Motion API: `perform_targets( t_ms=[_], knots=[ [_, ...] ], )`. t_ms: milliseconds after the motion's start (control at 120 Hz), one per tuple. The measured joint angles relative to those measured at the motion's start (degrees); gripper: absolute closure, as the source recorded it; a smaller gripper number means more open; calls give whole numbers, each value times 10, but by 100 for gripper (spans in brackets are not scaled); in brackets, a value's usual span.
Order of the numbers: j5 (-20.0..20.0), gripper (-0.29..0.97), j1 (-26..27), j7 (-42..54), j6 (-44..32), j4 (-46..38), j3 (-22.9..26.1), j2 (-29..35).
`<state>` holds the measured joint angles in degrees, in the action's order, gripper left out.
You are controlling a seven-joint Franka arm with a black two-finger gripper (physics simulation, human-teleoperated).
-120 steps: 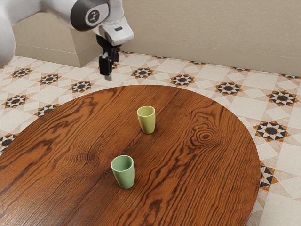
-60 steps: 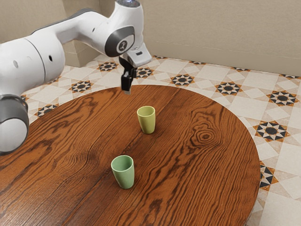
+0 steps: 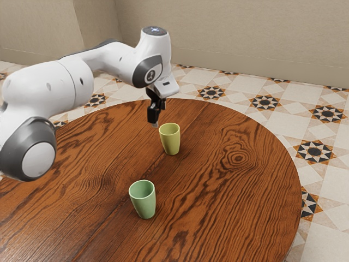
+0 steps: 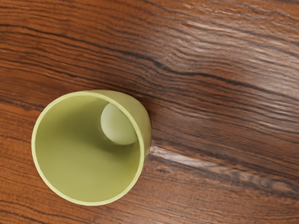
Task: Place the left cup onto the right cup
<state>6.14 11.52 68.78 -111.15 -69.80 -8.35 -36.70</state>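
Note:
Two cups stand upright on the round wooden table [image 3: 234, 180]. The yellow-green cup [image 3: 169, 138] is farther back, and the green cup [image 3: 143, 198] is nearer the front edge, toward the exterior view's left. My gripper [image 3: 154, 120] hangs just above the tabletop, beside the yellow-green cup's rim on the exterior view's left. It is open and holds nothing. In the wrist view, the yellow-green cup [image 4: 91, 147] lies just under my hand, with its mouth open upward and its inside bare.
The table's curved edge runs along the back and the exterior view's right, with patterned floor tiles [image 3: 305, 109] beyond it. The arm's large white links [image 3: 60, 93] reach over the table's back left part.
My arm has swung from the back left, over the floor, toward the table's middle and come down. The gripper now hangs next to the yellow-green cup. Neither cup has moved.

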Motion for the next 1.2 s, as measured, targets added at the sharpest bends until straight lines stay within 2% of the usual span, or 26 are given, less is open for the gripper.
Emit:
perform_targets(
  t_ms=[475, 1200],
  knots=[
    [-19, 0, -8, 36, -28, 10, 0, -44],
    [-34, 2, -9, 67, -63, 10, 1, -78]
  ],
)
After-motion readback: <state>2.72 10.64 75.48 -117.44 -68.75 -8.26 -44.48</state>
